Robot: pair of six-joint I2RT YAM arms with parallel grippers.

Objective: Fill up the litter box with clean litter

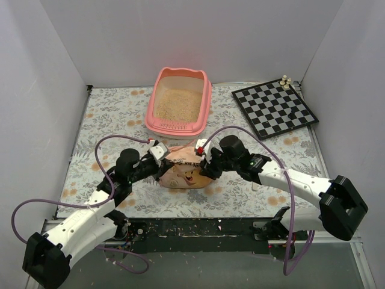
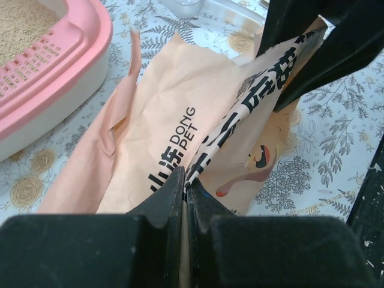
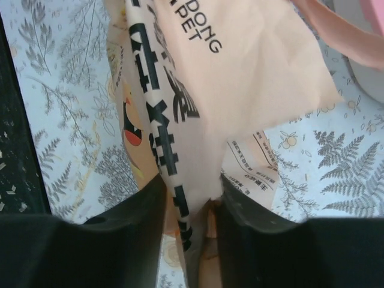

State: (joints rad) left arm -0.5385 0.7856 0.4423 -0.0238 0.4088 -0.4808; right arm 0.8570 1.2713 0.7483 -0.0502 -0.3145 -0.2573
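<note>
The left arm (image 1: 90,220) and the right arm (image 1: 298,182) are built alike: smooth white shells on the long links, matte black housings at the joints, and one large blocky black housing (image 1: 344,208) with rounded corners on each. Thin purple cables (image 1: 120,136) trail along both arms in loose loops. By each wrist sits a small white piece (image 1: 157,147) carrying a red spot. The left gripper (image 2: 185,180) and the right gripper (image 3: 192,189) have plain black fingers (image 2: 159,201), broad at the root and narrowing to wedge-shaped tips, dull in finish, with no lettering or screws to be made out
</note>
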